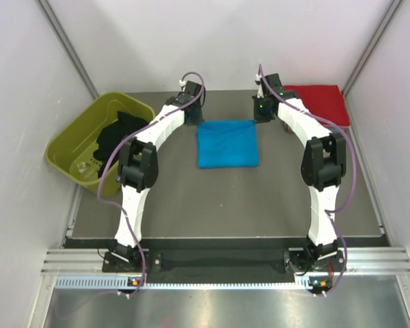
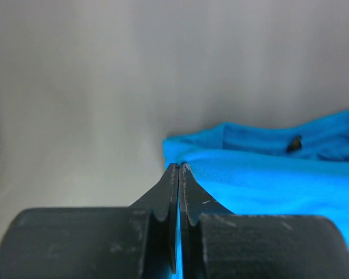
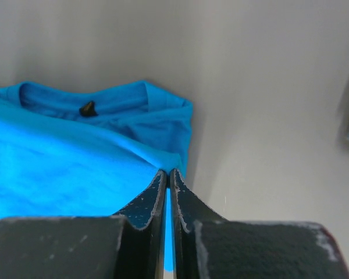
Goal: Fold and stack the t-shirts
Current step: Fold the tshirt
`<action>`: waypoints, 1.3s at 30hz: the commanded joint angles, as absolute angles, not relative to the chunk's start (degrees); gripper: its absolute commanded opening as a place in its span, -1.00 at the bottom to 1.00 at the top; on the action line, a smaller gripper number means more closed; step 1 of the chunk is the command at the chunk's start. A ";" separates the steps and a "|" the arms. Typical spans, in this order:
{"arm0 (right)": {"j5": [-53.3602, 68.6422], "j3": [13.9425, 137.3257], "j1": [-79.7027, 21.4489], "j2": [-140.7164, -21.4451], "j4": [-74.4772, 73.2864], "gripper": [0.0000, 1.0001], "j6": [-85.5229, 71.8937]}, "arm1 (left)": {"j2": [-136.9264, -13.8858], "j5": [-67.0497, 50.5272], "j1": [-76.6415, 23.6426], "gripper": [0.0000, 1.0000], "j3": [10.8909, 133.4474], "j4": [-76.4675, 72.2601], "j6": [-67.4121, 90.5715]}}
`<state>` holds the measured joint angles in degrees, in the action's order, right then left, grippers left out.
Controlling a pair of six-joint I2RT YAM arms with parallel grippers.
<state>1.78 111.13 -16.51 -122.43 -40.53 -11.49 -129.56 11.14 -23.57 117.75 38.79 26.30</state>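
Note:
A bright turquoise-blue t-shirt point(image 1: 227, 143) lies folded into a square in the middle of the table. In the wrist views its upper layer point(image 2: 279, 180) point(image 3: 64, 163) stops short of the collar. My left gripper point(image 1: 191, 113) point(image 2: 178, 165) is shut on the upper layer's far-left corner. The right gripper point(image 1: 262, 109) point(image 3: 167, 171) is shut on the far-right corner, with blue cloth showing in the slit between its jaws. A red t-shirt point(image 1: 321, 102) lies folded at the far right. A black t-shirt point(image 1: 119, 137) sits crumpled in the tub.
An olive-green plastic tub point(image 1: 72, 154) stands tilted at the table's left edge. White walls close in the table on the left, back and right. Both arms arch over the table on either side of the blue t-shirt.

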 commanded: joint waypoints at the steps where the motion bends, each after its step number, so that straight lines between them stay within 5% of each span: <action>1: 3.52 114.43 -14.86 -124.27 -36.05 -0.94 -10.37 | -131.83 11.16 -22.06 -1.00 120.41 32.44 24.00; 14: 8.17 118.39 -13.01 -130.35 -27.86 -0.76 -11.77 | -133.77 15.21 -21.27 -1.00 121.73 27.25 22.50; 17: 8.61 117.34 -12.48 -129.82 -27.25 -0.57 -12.22 | -132.98 16.26 -21.27 -1.00 121.82 27.60 22.59; 20: 9.05 115.41 -12.30 -128.33 -27.77 -0.45 -12.22 | -132.89 16.17 -21.09 -0.76 121.90 28.29 22.24; 26: 12.99 106.55 -12.39 -121.48 -27.86 -0.52 -12.22 | -131.93 22.68 -21.18 -0.50 122.97 33.93 23.38; 30: 16.34 102.05 -12.92 -119.36 -25.32 -0.74 -12.57 | -126.93 14.70 -22.41 -0.52 117.00 30.07 22.15; 39: 21.70 106.78 -13.01 -126.03 -24.00 -0.79 -13.18 | -130.33 7.56 -23.64 -0.54 113.29 25.93 21.62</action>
<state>17.45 102.91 -12.97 -124.03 -27.42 -12.75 -129.36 9.80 -23.59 112.81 29.47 22.52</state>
